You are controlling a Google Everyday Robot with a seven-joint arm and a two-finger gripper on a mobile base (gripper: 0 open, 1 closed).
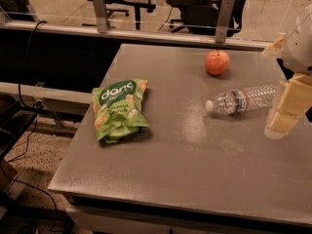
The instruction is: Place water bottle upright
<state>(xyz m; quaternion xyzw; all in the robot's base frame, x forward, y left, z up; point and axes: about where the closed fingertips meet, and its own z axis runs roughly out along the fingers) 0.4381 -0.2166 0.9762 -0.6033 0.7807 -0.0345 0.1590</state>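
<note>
The water bottle [242, 100] lies on its side on the grey table [185, 160], right of the middle. Its white cap [209, 106] points left and its base points right. It is clear and ribbed, with a narrow blue, white and red label band. My gripper [284, 112] comes in from the right edge of the view, cream-coloured, well above the table, in front of the bottle's base end in the view. It covers the bottle's bottom part. I cannot tell whether it touches the bottle.
A red apple [217, 62] stands behind the bottle towards the far edge. A green snack bag [118, 108] lies on the left part of the table. A rail with metal posts [222, 13] runs behind the table. Cables hang at the left.
</note>
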